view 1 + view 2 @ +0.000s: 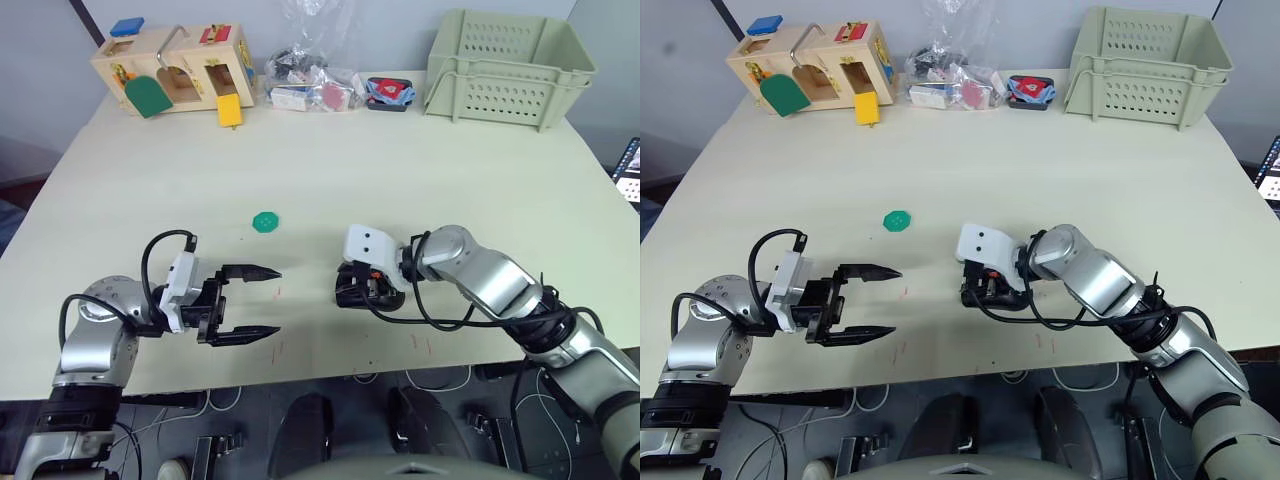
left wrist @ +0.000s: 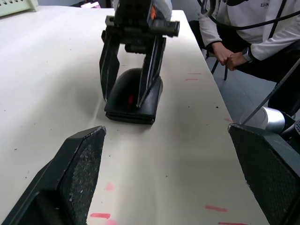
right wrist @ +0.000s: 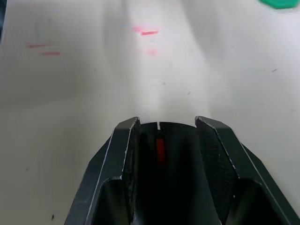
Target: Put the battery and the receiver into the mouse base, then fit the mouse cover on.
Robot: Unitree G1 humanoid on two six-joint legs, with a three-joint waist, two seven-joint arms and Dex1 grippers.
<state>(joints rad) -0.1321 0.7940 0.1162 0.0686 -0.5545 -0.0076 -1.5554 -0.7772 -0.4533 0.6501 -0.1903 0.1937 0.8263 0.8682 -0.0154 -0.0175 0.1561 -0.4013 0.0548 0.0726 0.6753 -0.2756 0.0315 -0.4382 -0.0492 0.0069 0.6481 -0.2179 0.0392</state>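
**Right gripper over the mouse near the table's front edge**

Closest to the robot, the left gripper (image 1: pixel 252 301) hovers over the cream tabletop (image 1: pixel 420 180) with its two black fingers spread wide and nothing between them. Faint red marks on the table lie just beside its fingertips.

A little to its right, the right gripper (image 2: pixel 133 91) points down at the black oval mouse base (image 2: pixel 133 96), which sits flat on the table. Its fingers are over the top of the body, not clamped on it. In the right wrist view a red patch (image 3: pixel 160 149) shows between the two fingers on the dark body. The glossy cover looks already seated on top.

Farther back, between the two arms, a small green round disc (image 1: pixel 265 221) lies alone on the table.

Along the far edge stand a wooden latch-board toy box (image 1: pixel 175 68) at the left, clear plastic bags of small parts (image 1: pixel 312 85) in the middle, and a pale green perforated plastic crate (image 1: pixel 508 68) at the right.

In the left wrist view, a seated person in a white jacket (image 2: pixel 253 33) is beside the table.
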